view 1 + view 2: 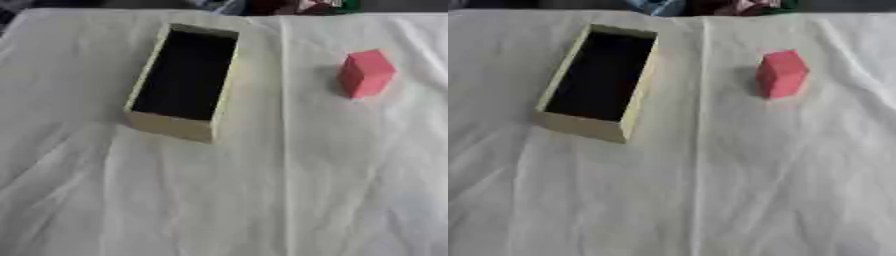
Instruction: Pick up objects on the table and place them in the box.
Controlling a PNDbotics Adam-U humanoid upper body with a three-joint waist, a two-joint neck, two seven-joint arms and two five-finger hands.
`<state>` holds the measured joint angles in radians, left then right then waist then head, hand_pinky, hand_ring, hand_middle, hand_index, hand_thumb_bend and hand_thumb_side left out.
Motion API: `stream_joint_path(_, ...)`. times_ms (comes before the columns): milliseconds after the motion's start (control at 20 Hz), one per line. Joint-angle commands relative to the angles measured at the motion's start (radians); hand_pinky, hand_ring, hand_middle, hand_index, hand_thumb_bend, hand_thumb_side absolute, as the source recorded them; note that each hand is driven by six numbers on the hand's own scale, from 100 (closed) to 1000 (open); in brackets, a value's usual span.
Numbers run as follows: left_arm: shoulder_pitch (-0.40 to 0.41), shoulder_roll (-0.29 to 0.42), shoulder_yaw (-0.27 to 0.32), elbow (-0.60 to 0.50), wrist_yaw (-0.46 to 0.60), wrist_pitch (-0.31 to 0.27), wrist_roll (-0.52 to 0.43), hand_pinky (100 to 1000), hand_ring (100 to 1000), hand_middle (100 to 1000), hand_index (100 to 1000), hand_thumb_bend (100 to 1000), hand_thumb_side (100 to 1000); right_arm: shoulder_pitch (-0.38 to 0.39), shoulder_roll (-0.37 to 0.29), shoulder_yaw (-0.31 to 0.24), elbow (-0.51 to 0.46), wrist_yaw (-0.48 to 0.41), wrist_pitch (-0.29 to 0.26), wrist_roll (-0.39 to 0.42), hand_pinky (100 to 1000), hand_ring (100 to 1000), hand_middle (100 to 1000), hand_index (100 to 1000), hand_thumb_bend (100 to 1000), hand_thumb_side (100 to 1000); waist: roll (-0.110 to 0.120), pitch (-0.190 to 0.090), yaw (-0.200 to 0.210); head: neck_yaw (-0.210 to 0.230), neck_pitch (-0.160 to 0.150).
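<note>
A pink-red block (366,73) stands upright on the white cloth at the right of the table. To its left lies an open pale-yellow box (172,126) with a dark inside, its long side running away from me. I can make out nothing in the box. Neither of my hands shows in either view.
A white wrinkled cloth (262,190) covers the whole table, with a long fold running down its middle. Some coloured things (710,6) lie past the far edge of the table.
</note>
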<state>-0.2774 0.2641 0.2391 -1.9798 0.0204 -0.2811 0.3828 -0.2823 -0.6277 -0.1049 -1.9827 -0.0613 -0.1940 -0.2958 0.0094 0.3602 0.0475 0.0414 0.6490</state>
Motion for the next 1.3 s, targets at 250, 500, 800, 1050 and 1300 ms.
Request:
stream_joint_path(250, -0.007, 0.018, 0.009, -0.020, -0.003, 0.002, 0.002, 566, 542, 543, 689, 100, 138, -0.009, -0.021, -0.016, -0.017, 0.006, -0.002, 0.003, 796, 700, 754, 824, 100, 393, -0.017, -0.009, 0.000, 0.002, -0.001)
stream_joint_path(500, -0.004, 0.021, 0.010, -0.020, -0.005, 0.003, 0.004, 566, 541, 543, 689, 100, 138, -0.024, -0.066, -0.034, -0.017, 0.032, 0.007, 0.020, 799, 711, 765, 834, 100, 395, -0.016, -0.008, -0.005, -0.002, -0.001)
stream_joint_path(800, 0.000, 0.026, 0.007, -0.020, -0.006, 0.005, 0.000, 565, 541, 543, 689, 100, 137, -0.124, -0.288, -0.033, -0.017, 0.172, 0.117, 0.151, 811, 753, 802, 849, 100, 413, -0.023, -0.014, 0.003, -0.012, 0.001)
stream_joint_path(1050, 0.001, 0.028, 0.000, -0.020, -0.002, 0.008, -0.007, 565, 541, 543, 689, 100, 139, -0.264, -0.421, 0.036, 0.062, 0.355, 0.164, 0.464, 842, 815, 862, 889, 100, 449, -0.030, -0.019, 0.018, -0.025, 0.004)
stream_joint_path(1300, 0.004, 0.033, -0.004, -0.020, 0.001, 0.010, -0.013, 565, 541, 542, 689, 100, 141, -0.416, -0.445, 0.113, 0.230, 0.465, 0.078, 0.809, 862, 864, 901, 920, 100, 311, -0.035, -0.024, 0.030, -0.031, 0.007)
